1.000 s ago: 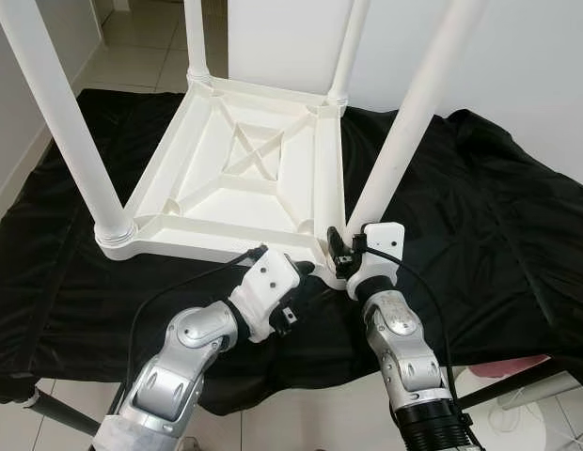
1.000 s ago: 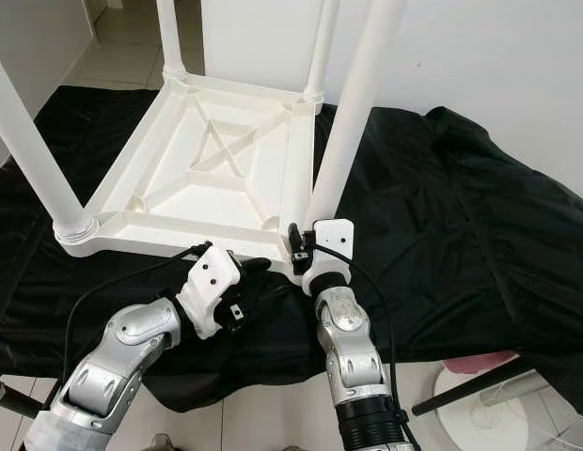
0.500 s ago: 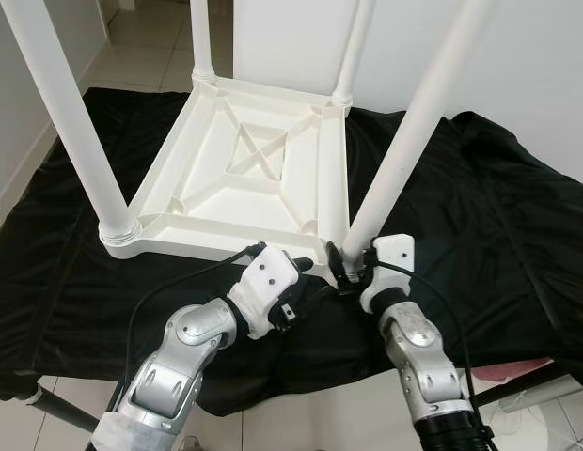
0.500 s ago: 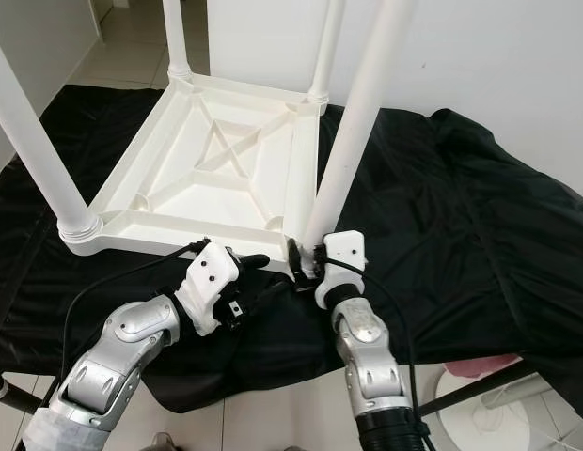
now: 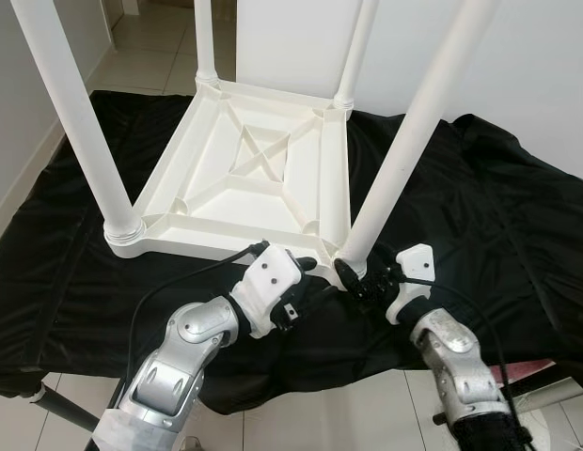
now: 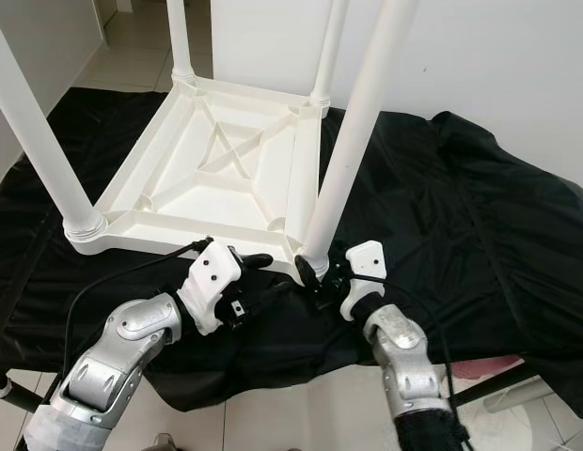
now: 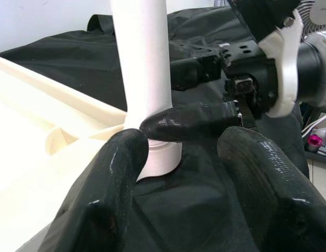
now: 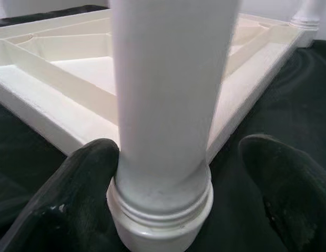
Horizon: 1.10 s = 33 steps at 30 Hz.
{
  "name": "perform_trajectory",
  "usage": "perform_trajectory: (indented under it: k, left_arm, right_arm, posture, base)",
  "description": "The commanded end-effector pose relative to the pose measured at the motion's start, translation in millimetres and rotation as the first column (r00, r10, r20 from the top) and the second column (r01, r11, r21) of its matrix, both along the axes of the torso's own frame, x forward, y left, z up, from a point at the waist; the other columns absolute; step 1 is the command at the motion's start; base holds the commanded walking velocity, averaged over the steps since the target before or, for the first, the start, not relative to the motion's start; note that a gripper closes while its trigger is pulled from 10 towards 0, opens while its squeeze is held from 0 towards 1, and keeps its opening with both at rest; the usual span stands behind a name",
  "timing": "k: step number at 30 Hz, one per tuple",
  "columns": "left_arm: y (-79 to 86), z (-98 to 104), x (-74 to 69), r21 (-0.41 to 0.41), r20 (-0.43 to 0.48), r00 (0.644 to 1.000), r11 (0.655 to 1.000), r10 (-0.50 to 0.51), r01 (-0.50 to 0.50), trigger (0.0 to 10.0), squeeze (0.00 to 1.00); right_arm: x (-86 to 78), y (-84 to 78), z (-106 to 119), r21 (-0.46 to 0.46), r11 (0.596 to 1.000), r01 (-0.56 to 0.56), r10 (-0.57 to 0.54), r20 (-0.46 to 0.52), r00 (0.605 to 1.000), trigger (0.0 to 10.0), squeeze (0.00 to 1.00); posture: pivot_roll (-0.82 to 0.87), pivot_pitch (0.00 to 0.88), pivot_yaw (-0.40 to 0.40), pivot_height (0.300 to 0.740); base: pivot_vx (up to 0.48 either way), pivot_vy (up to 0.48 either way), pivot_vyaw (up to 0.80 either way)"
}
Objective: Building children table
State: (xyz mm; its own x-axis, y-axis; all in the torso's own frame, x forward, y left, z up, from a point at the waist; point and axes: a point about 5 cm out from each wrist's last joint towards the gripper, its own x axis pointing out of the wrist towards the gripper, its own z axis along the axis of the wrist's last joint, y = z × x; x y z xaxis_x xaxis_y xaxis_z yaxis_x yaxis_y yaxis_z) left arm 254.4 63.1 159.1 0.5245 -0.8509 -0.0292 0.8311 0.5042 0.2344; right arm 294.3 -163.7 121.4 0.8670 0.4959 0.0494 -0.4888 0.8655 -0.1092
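Upturned children table (image 5: 249,178), near-right leg (image 5: 404,141) at both grippers.
Right gripper (image 6: 315,275) nearer, fingers apart around upright leg base; left gripper (image 5: 308,268) fingers apart, just left.

Upturned white table top (image 5: 244,178) on black cloth (image 5: 480,216), its four legs rising as obstacles: near-left leg (image 5: 75,122), near-right leg (image 5: 409,141), and two far legs (image 5: 205,42) (image 5: 355,47). The ribbed underside between the legs lies open from above. The near-right corner is crowded: the right gripper (image 5: 353,275) straddles the leg base, its fingers (image 8: 73,194) spread to either side of the threaded collar, one touching it; the left gripper (image 5: 306,266) stands just beside, fingers (image 7: 115,173) apart, at the table's near edge. The cloth right of the table offers wide free room; a wall (image 5: 9,113) closes the left side.
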Motion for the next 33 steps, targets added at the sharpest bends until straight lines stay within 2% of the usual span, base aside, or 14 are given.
perform_trajectory:
  k: [1, 5, 14, 15, 18, 19, 20, 28, 29, 30, 32, 33]
  left_arm:
    - [-2.3, -4, -0.3, 0.007, -0.011, 1.0, 1.0, -0.003, 0.003, 10.0, 0.0]
    - [-2.2, -3, 0.9, 0.006, -0.009, 1.0, 1.0, -0.002, 0.002, 10.0, 0.0]
    - [-1.8, -3, 1.8, 0.009, -0.006, 1.0, 1.0, -0.002, 0.002, 10.0, 0.0]
    - [-1.5, -3, 2.0, 0.01, -0.006, 1.0, 1.0, -0.001, 0.001, 10.0, 0.0]
    - [-1.4, -2, 2.0, 0.01, -0.005, 1.0, 1.0, 0.0, 0.0, 10.0, 0.0]
    - [-1.3, -2, 2.0, 0.01, -0.005, 1.0, 1.0, 0.002, -0.002, 10.0, 0.0]
    - [-1.1, -3, 1.8, 0.01, -0.005, 1.0, 1.0, 0.003, -0.003, 10.0, 0.0]
    - [-1.5, -3, 1.0, 0.008, -0.008, 1.0, 1.0, 0.003, -0.003, 10.0, 0.0]
    - [-1.6, -3, 0.9, 0.008, -0.009, 1.0, 1.0, 0.002, -0.002, 10.0, 0.0]
    - [-1.7, -3, 0.5, 0.008, -0.01, 1.0, 1.0, 0.0, 0.0, 10.0, 0.0]
    - [-1.7, -3, 0.5, 0.008, -0.01, 1.0, 1.0, 0.0, 0.0, 10.0, 0.0]
    - [-1.9, -3, 0.4, 0.008, -0.011, 1.0, 1.0, -0.001, 0.001, 10.0, 0.0]
  right_arm:
    - [4.7, -4.5, 3, -0.02, 0.999, -0.029, 0.029, 0.008, 1.0, 10.0, 0.0]
    - [11.8, -4.8, 7, -0.045, 0.997, -0.065, 0.066, 0.016, 0.998, 10.0, 0.0]
    - [28.5, 8.2, 14, -0.089, 0.98, -0.18, 0.182, 0.018, 0.983, 10.0, 0.0]
    - [30.8, 11.3, 12, -0.092, 0.976, -0.199, 0.201, 0.011, 0.98, 4.3, 0.0]
    - [32.0, 13.2, 11, -0.093, 0.973, -0.211, 0.213, 0.006, 0.977, 4.3, 0.0]
    - [32.1, 14.1, 9, -0.092, 0.971, -0.219, 0.219, -0.002, 0.976, 1.9, 0.0]
    - [32.3, 14.1, 8, -0.085, 0.971, -0.222, 0.222, -0.007, 0.975, 0.0, 0.0]
    - [32.5, 10.7, 5, -0.074, 0.973, -0.217, 0.217, -0.005, 0.976, 0.0, 0.0]
    - [32.4, 10.0, 5, -0.074, 0.975, -0.207, 0.208, 0.004, 0.978, 2.9, 0.0]
    - [31.8, 9.9, 6, -0.069, 0.978, -0.199, 0.2, 0.009, 0.98, 9.1, 0.0]
    - [31.8, 9.9, 6, -0.069, 0.978, -0.199, 0.2, 0.009, 0.98, 9.1, 0.0]
    - [31.2, 9.8, 6, -0.057, 0.981, -0.187, 0.188, 0.015, 0.982, 10.0, 0.0]
  posture:
    - [0.07, 0.016, -0.111, 0.74]
    - [0.07, 0.014, -0.11, 0.74]
    - [0.08, 0.008, -0.11, 0.74]
    - [0.09, 0.009, -0.112, 0.74]
    - [0.09, 0.009, -0.112, 0.74]
    - [0.09, 0.009, -0.112, 0.74]
    - [0.09, 0.013, -0.113, 0.74]
    - [0.08, 0.019, -0.111, 0.74]
    - [0.08, 0.021, -0.111, 0.74]
    - [0.08, 0.024, -0.108, 0.74]
    - [0.08, 0.024, -0.108, 0.74]
    - [0.08, 0.024, -0.108, 0.74]
  base:
    - [0.0, 0.0, 0.0]
    - [0.0, 0.0, 0.0]
    - [0.0, 0.0, 0.0]
    - [0.0, 0.0, 0.0]
    - [0.0, 0.0, 0.0]
    - [0.0, 0.0, 0.0]
    - [0.0, 0.0, 0.0]
    - [0.0, 0.0, 0.0]
    - [0.0, 0.0, 0.0]
    - [0.0, 0.0, 0.0]
    - [0.0, 0.0, 0.0]
    - [0.0, 0.0, 0.0]
